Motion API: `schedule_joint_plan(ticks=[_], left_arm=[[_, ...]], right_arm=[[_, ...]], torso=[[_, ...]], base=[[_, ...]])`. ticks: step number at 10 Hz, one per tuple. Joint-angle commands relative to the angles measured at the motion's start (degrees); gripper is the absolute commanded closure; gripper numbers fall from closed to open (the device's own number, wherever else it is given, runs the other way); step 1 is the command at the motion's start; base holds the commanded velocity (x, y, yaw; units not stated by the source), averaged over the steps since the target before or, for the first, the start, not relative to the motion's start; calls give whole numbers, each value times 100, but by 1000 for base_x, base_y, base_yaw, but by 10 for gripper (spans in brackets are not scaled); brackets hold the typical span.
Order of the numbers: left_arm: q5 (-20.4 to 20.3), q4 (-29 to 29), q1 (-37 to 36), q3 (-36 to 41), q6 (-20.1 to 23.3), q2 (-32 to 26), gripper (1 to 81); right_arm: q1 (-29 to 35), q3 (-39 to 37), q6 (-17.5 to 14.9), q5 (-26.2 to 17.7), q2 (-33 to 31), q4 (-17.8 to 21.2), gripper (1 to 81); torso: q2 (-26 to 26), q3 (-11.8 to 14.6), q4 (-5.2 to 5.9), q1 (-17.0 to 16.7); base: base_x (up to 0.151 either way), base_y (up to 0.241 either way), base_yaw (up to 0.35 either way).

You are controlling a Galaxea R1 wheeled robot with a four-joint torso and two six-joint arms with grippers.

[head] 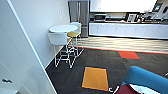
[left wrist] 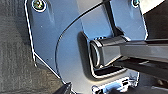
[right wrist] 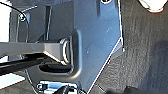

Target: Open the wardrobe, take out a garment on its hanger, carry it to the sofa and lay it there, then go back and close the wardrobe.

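Maroon garment (head: 126,89) with white hanger (head: 113,89) lying on blue sofa (head: 147,79) at lower right, white wardrobe door (head: 22,60) at left, round table (head: 63,28) beyond, grippers' state impossible to tell.

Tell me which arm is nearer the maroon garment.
Right, likely. The garment lies by the sofa low on the robot's right, so the right arm is on its side and the left arm on the far side. Exact gaps cannot be told.
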Motion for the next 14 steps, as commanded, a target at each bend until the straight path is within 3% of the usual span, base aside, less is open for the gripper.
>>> schedule_joint_plan(ticks=[1,14], left_arm=[[377,-22,-134,36,4,-33,10],[386,-14,-134,18,4,10,10]], right_arm=[[97,-136,-13,-347,-30,-5,10],[18,-225,-13,-364,111,-75,10]], torso=[[0,0,0,0],[0,0,0,0]], base=[[0,0,231],[0,0,231]])
